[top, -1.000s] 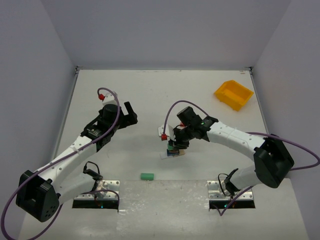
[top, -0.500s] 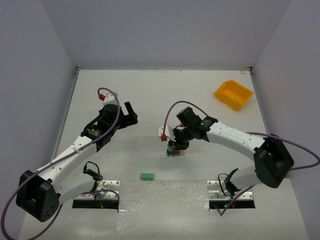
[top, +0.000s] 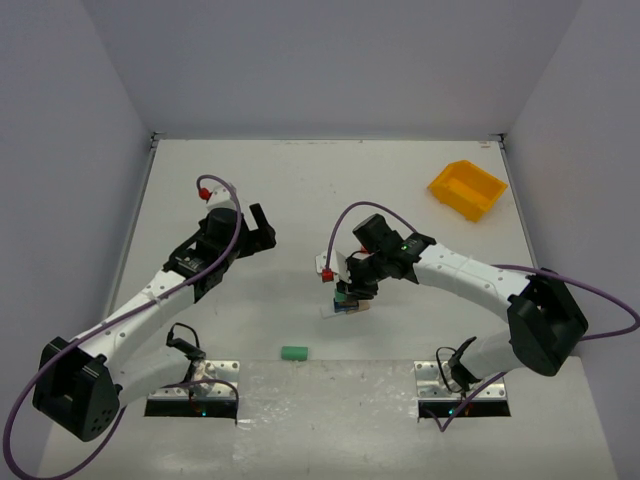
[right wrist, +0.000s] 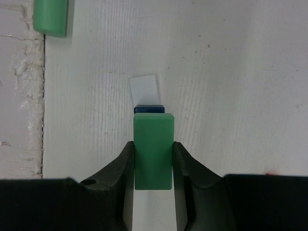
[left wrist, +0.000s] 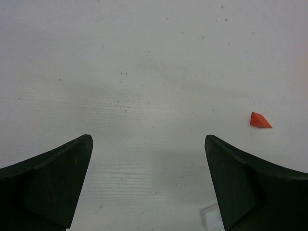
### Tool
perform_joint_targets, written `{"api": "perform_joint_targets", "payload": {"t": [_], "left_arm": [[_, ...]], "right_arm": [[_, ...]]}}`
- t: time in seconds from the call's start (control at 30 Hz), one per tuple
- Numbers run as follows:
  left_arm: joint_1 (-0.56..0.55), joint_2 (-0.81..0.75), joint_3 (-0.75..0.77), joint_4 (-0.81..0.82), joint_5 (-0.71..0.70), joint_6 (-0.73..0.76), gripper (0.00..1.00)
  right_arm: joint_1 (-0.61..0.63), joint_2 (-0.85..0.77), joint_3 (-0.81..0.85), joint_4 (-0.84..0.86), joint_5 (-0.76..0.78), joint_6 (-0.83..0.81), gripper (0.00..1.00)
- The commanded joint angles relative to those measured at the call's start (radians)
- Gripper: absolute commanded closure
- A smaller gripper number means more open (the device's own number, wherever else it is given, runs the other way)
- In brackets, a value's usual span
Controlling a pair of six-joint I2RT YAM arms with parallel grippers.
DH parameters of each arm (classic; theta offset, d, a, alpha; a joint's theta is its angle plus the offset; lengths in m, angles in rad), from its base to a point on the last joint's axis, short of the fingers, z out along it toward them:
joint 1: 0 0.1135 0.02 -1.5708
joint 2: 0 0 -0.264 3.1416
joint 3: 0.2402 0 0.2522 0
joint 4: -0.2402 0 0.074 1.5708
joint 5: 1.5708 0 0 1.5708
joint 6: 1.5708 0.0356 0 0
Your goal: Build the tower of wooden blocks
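My right gripper (top: 350, 291) (right wrist: 153, 147) is shut on a green block (right wrist: 153, 150), held flat and lengthwise between the fingers. Directly under it a dark blue block (right wrist: 149, 109) rests on a pale flat plank (right wrist: 144, 88) (top: 335, 311). Whether the green block touches the blue one cannot be told. A second green block (top: 294, 352) (right wrist: 50, 17) lies loose on the table nearer the arm bases. My left gripper (top: 263, 228) (left wrist: 148, 139) hangs open over bare table, well left of the stack. A small orange-red wedge (left wrist: 260, 120) lies ahead of it to the right.
A yellow plastic bin (top: 467, 188) stands at the back right. White walls enclose the table on three sides. The two arm base plates (top: 194, 398) sit at the near edge. A red-tipped cable plug (top: 326, 273) hangs beside the right gripper.
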Motion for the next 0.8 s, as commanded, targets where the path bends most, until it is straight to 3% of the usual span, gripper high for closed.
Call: {"api": "perform_joint_targets", "payload": {"t": [0.0,0.77], "left_arm": [[-0.002,0.007,0.031,0.041,-0.002,0.01,0.0],[-0.002,0.01,0.035,0.036,-0.006,0.012,0.0]], "right_arm": [[0.009,0.006,0.027,0.016,-0.019,0.008,0.71],[0.013,0.003,0.027,0.005,-0.028,0.001,0.68]]}}
